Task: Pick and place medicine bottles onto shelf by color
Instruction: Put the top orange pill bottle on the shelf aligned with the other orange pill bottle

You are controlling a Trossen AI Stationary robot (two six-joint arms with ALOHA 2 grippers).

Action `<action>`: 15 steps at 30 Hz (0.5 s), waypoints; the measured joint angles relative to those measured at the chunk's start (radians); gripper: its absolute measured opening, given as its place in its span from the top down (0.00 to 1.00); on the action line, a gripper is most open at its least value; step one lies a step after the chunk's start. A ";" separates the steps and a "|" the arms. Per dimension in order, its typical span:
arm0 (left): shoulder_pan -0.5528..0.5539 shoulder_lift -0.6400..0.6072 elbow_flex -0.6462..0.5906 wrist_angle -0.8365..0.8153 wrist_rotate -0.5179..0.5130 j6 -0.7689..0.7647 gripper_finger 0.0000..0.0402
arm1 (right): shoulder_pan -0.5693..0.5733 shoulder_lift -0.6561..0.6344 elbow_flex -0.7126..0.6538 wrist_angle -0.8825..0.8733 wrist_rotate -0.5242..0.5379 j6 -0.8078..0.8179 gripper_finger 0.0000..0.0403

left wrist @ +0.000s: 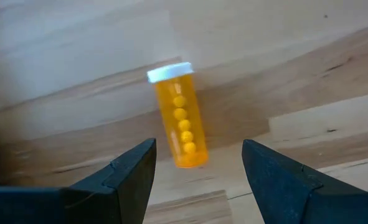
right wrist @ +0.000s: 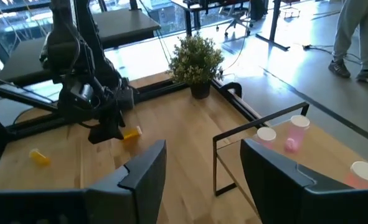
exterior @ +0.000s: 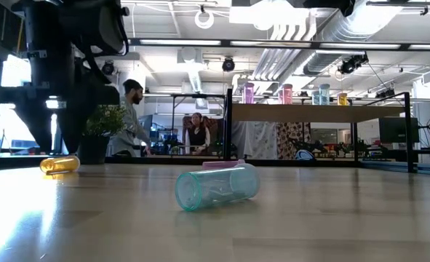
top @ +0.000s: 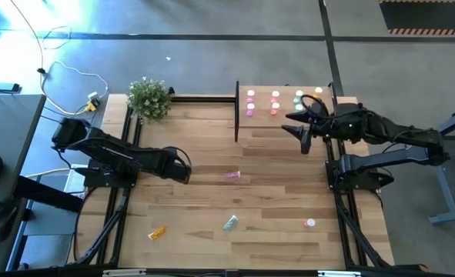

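Bottles lie scattered on the worktop (top: 204,192): the high view counts four loose ones, an orange bottle (top: 158,231) at the near left, a pale green bottle (top: 230,223) near the middle, a pink bottle (top: 233,175) beyond it, and a red-pink bottle (top: 310,223) at the near right. On the shelf (top: 289,127) at the far right stand about eight more in pairs: pink ones (top: 250,98), red-pink ones (top: 275,98), pale green ones (top: 299,98) and orange ones (top: 319,93), the last partly behind the right arm.

The left gripper (top: 182,168) hangs over the worktop's left half, well apart from every loose bottle in the high view; its jaws stand open, empty. Its wrist view shows what the high view cannot: one orange bottle with a white cap, five round pills inside, lying on the wood ahead of the fingers (left wrist: 127,174).

The low view shows the green bottle on its side, its white cap at the far end, with the pink one behind it, a potted plant (exterior: 98,127), and two people in the room beyond.

The right gripper (top: 302,132) hovers over the shelf, jaws apart, holding nothing.
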State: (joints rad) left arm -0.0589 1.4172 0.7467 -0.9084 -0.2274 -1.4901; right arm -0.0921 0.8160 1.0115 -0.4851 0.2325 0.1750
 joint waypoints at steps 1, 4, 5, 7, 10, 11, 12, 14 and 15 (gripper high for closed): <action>0.000 0.010 0.000 0.005 0.001 0.000 0.43 | 0.000 0.002 0.000 -0.006 0.000 0.000 0.51; 0.000 0.052 0.000 0.012 0.001 -0.018 0.43 | 0.000 0.008 0.000 -0.011 0.000 0.000 0.51; 0.000 0.064 0.000 0.011 0.001 -0.025 0.43 | 0.000 0.009 0.000 -0.014 0.000 0.001 0.51; 0.000 0.093 0.000 0.018 0.004 -0.031 0.43 | 0.000 0.013 0.000 -0.014 0.000 0.004 0.51; 0.000 0.136 0.000 0.022 0.009 -0.037 0.43 | 0.000 0.015 0.000 -0.019 0.000 0.006 0.51; 0.000 0.149 0.000 0.026 0.007 -0.037 0.43 | 0.000 0.015 0.000 -0.023 0.000 0.007 0.51; 0.000 0.155 0.002 0.028 0.006 -0.035 0.43 | 0.000 0.015 0.000 -0.025 0.000 0.007 0.51; 0.000 0.171 0.005 0.031 -0.001 -0.036 0.43 | 0.000 0.015 0.000 -0.028 0.000 0.007 0.51; 0.000 0.174 0.005 0.032 -0.001 -0.036 0.43 | 0.000 0.015 0.000 -0.029 0.000 0.007 0.51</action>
State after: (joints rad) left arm -0.0593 1.5913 0.7521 -0.8768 -0.2283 -1.5261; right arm -0.0918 0.8310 1.0115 -0.5144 0.2325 0.1818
